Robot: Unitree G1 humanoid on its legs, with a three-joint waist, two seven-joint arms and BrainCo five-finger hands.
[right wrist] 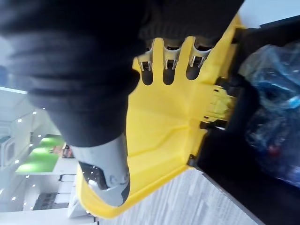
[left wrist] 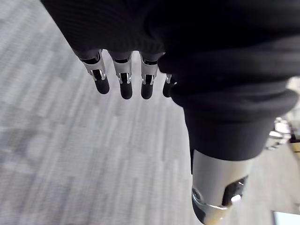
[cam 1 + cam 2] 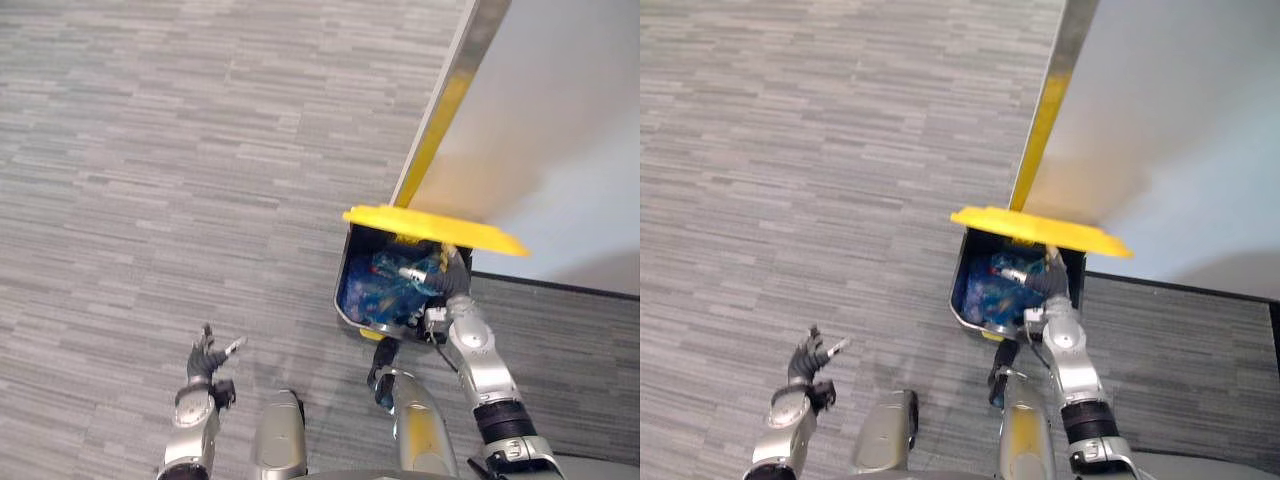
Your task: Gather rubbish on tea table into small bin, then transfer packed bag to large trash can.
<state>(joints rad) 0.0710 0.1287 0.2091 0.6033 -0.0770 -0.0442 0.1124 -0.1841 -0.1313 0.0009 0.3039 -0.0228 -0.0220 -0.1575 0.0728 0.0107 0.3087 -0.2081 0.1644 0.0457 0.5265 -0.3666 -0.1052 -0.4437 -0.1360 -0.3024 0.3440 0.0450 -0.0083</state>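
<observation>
Right hand is pressing straight, empty fingers against the yellow lid, seemingly propping it open over the blue bag inside the trash can

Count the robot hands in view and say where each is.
2. The left robot hand hangs open over the carpet. The right robot hand is at the trash can, its fingers against the yellow lid, above the blue bag.

Blue bag — inside open trash can
</observation>
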